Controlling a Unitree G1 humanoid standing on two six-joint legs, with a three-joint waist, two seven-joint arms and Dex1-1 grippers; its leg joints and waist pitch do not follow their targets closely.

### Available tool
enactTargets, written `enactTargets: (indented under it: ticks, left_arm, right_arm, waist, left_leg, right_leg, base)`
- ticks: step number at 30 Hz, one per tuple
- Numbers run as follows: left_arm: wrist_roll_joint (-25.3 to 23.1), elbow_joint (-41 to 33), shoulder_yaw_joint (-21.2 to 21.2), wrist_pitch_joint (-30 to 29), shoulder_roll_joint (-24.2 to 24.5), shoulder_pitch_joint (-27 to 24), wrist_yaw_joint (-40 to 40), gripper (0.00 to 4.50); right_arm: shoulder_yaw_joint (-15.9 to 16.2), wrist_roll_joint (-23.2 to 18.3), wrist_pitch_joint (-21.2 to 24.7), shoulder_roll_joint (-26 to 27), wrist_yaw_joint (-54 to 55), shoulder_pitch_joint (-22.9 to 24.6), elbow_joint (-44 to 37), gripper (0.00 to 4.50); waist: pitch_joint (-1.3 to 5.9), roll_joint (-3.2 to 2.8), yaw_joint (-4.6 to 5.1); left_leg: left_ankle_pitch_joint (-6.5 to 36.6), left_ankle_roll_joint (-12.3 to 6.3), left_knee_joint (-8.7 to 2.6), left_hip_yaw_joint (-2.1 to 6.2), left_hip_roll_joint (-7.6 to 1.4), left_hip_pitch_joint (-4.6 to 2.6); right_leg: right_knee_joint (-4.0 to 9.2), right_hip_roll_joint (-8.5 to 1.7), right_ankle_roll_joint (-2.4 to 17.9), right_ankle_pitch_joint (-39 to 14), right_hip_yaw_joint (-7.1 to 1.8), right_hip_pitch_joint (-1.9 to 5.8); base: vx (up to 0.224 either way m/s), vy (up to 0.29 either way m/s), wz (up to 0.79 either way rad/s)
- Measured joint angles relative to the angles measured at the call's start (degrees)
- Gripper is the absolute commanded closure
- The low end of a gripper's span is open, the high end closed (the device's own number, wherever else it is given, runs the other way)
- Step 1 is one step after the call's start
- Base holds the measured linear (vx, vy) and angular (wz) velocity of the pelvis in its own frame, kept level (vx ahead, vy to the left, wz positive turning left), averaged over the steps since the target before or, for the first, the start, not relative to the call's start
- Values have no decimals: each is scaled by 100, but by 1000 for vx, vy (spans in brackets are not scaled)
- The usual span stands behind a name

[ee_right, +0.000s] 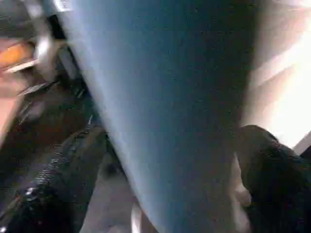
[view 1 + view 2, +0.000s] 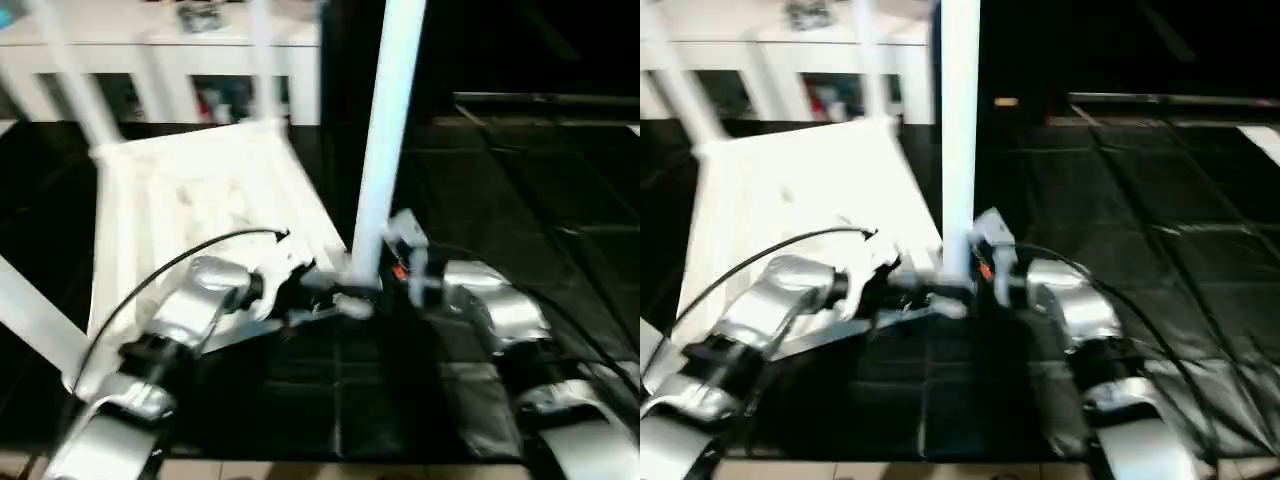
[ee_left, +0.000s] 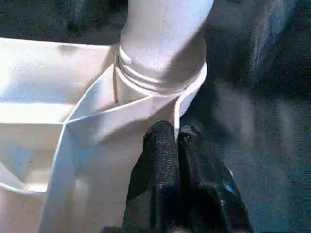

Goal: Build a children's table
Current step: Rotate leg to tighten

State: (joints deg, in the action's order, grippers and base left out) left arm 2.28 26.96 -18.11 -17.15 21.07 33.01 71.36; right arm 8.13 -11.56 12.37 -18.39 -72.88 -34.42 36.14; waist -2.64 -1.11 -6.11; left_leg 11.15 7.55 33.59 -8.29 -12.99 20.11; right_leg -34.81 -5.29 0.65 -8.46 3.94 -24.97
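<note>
- Our left gripper (image 3: 176, 137) is pressing against the near corner of the top (image 2: 190, 200), its two black fingers closed on the thin wall just below the socket (image 3: 160, 80).
- Our right gripper (image 1: 170, 160) is straddling the near leg (image 2: 385, 130) low down, fingers spread wide on either side of the tube; whether the pads are touching it we cannot tell.
- The top is lying upside down on the dark floor mat (image 2: 520, 200), ribs facing up, directly ahead and slightly to our left.
- The near leg is standing upright in the corner socket closest to us, its threaded end showing a few rings above the socket rim.
- Other legs (image 2: 70, 70) are rising from the far corners, and another is slanting off at the left edge of the head view.
- A white cabinet (image 2: 150, 60) is standing behind the table.
- We are judging the step as seating this near leg, with the left gripper bracing the corner.
- The rings showing above the rim suggest the leg is not fully home.
- The next move is probably calling for the right gripper to close on the tube again and turn it further, keeping the leg upright while the corner is being held down.
</note>
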Motion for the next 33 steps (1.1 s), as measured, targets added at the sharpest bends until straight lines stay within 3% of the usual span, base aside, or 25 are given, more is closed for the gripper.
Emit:
enactTargets:
  ticks: [4,13,33]
  left_arm:
    - [27,-160,-130,245,398,-97,637,450]
    - [32,-449,-445,352,789,-135,1388,450]
    - [31,-548,-583,452,789,-151,1569,450]
  right_arm:
    - [139,-6,178,-439,-807,-75,20,4]
    - [155,-97,262,-509,-1218,-181,17,4]
    - [222,-106,39,-481,-1261,-175,-5,4]
  waist:
    - [0,0,-60]
    - [0,0,-101]
    - [0,-1,-197]
  left_leg:
    - [0,0,6,-2,-1,-1]
    - [-1,1,8,-1,-1,-2]
    - [-1,2,10,-1,-1,-3]
  right_leg:
    - [-5,0,0,0,-2,4]
    - [-12,0,-1,-2,-4,5]
    - [-13,0,-2,-2,-6,6]
  base:
    - [0,0,0]
    - [0,0,0]
    - [0,0,0]
